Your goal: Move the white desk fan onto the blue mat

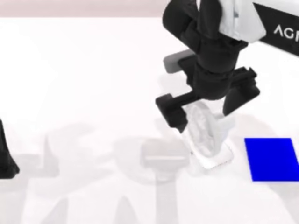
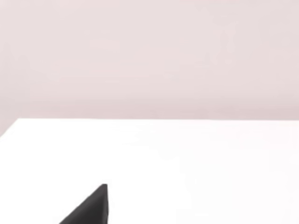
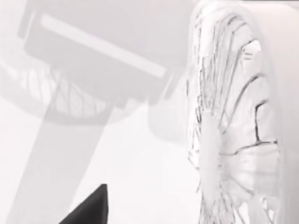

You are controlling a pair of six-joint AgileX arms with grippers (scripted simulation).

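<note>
The white desk fan [image 1: 205, 135] stands on the table right of centre, its flat base [image 1: 218, 157] a short way left of the blue mat [image 1: 273, 158] and not on it. My right gripper [image 1: 205, 106] hangs open just above the fan, with one dark finger on each side of the round grille head. The right wrist view shows the wire grille [image 3: 233, 130] close by and one dark fingertip [image 3: 93, 207] apart from it. My left arm [image 1: 7, 158] is parked at the table's far left edge; its fingertip [image 2: 91, 210] shows over bare table.
A faint grey boxy shadow shape [image 1: 163, 158] lies on the table left of the fan. The mat reaches the top view's right edge. The back edge of the table [image 1: 93, 17] meets a pale wall.
</note>
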